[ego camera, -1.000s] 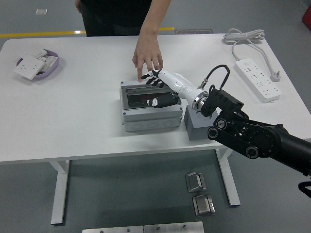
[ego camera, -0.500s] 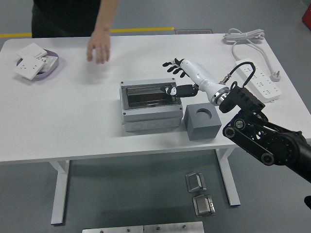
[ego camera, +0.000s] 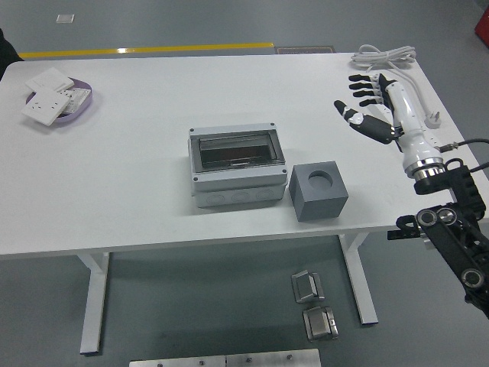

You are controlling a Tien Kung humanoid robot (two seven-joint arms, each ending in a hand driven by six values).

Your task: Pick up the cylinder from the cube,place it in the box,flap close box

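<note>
The robot's right hand (ego camera: 370, 107), white-backed with black fingers, hovers over the right side of the white rectangular table (ego camera: 137, 191), its five fingers spread apart and holding nothing, above a white power strip (ego camera: 434, 116) whose coiled cable (ego camera: 382, 56) lies at the far right corner. Well to the hand's left stands one grey cube with a round empty hole in its top (ego camera: 318, 190), just beside one grey plastic box (ego camera: 237, 165) near the table's centre; the box's clear flap lies shut over a dark interior, and whether the cylinder sits inside cannot be told. At the far left corner one purple dish (ego camera: 84, 105) holds a few white square plates (ego camera: 47, 105). The table stands on white legs over a grey floor crossed by one yellow line (ego camera: 145, 50) beyond it; two metal blocks (ego camera: 313, 304) lie on the floor below the near edge.
</note>
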